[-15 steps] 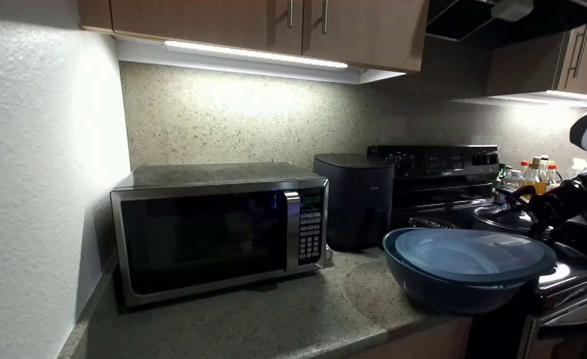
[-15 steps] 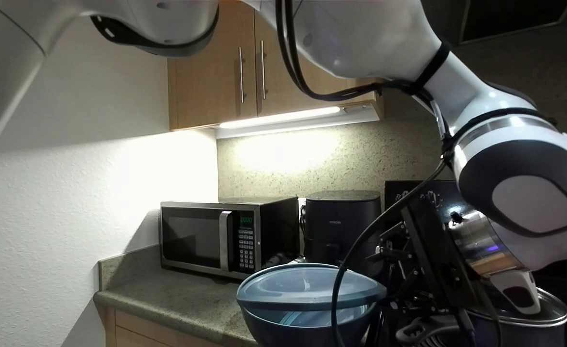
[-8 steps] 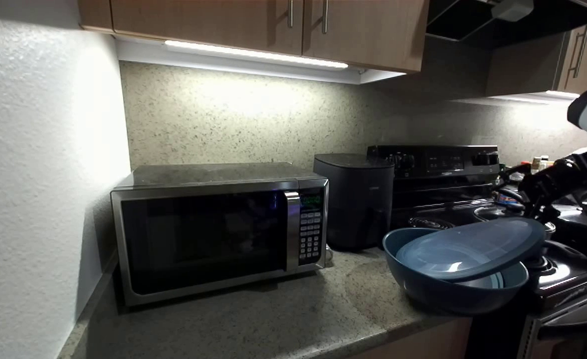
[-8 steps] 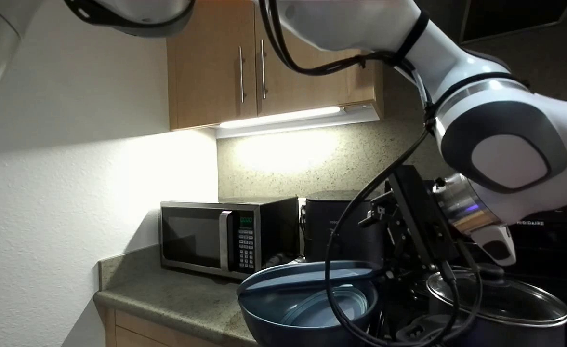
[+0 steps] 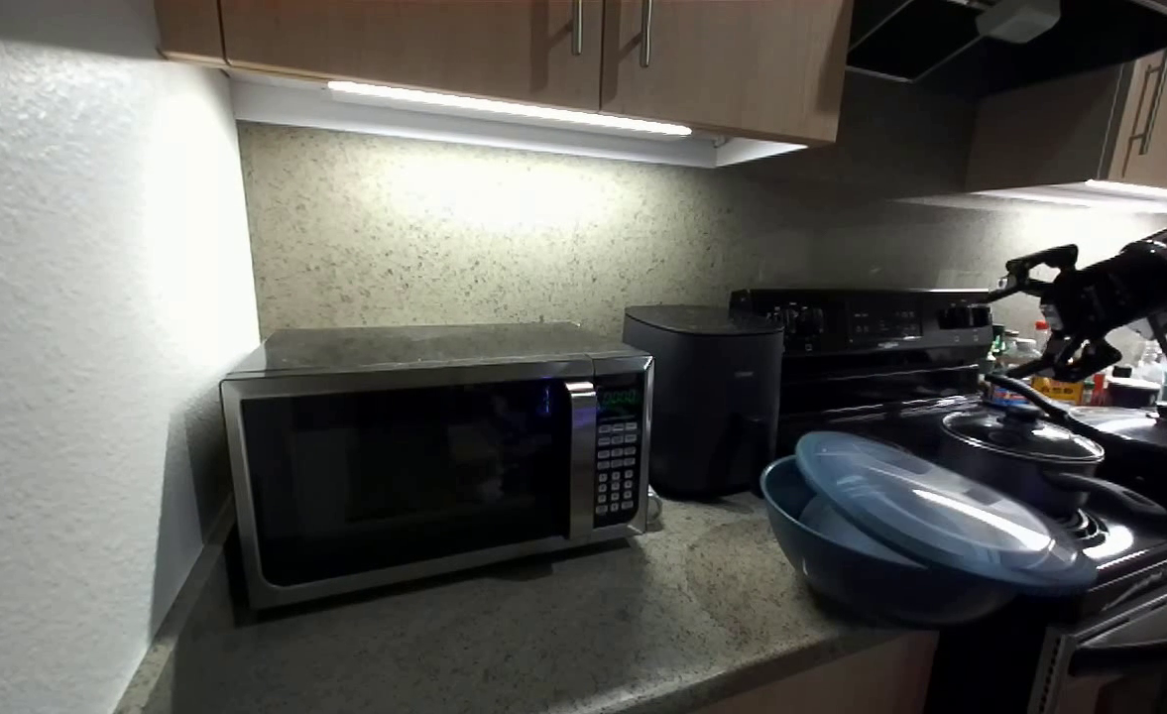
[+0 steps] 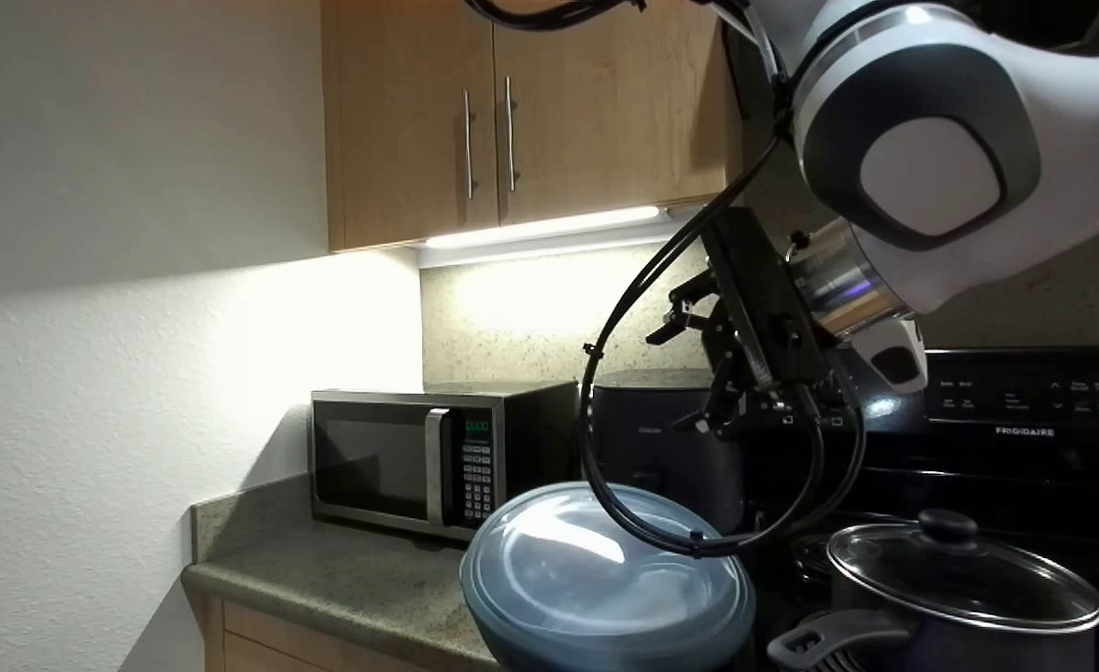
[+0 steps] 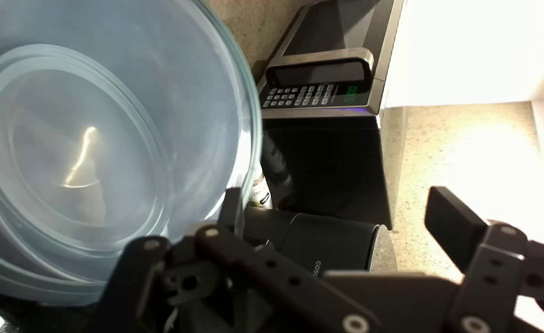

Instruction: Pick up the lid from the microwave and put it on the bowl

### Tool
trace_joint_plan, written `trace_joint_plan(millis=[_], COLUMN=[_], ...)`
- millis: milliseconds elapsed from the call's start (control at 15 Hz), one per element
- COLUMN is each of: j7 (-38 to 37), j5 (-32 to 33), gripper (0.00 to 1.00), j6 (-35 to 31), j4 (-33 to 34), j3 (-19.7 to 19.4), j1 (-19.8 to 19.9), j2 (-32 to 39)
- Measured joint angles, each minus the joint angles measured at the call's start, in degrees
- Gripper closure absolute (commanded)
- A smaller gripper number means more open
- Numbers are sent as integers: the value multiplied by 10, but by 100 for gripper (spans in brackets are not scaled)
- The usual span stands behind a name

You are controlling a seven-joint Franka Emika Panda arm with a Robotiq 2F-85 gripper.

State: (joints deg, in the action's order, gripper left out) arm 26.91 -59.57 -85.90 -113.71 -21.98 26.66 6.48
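Above and right of the bowl (image 5: pixel 871 587), jaws: spread wide, empty.
Lid (image 5: pixel 940 506): tilted across the bowl, far side raised, near right edge overhanging.
Bowl: not yet closed; levelling likely remains.
Microwave (image 5: pixel 405 476): at left, lid already off.

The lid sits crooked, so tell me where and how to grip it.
Probably pinch the lid by its raised edge, coming from above on the side facing the black appliance. The lid is thin and tilted; that edge stands above the bowl, whose inside shows beneath, likely leaving room for the jaws.
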Motion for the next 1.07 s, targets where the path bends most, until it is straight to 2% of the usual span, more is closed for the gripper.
trace_joint_plan(millis=[400, 1067], j7=[0, 0], j5=[4, 4], gripper=[0, 0], j6=[-4, -5], j4=[-26, -27], j3=[-1, -1], j1=[-6, -7], j2=[-22, -23])
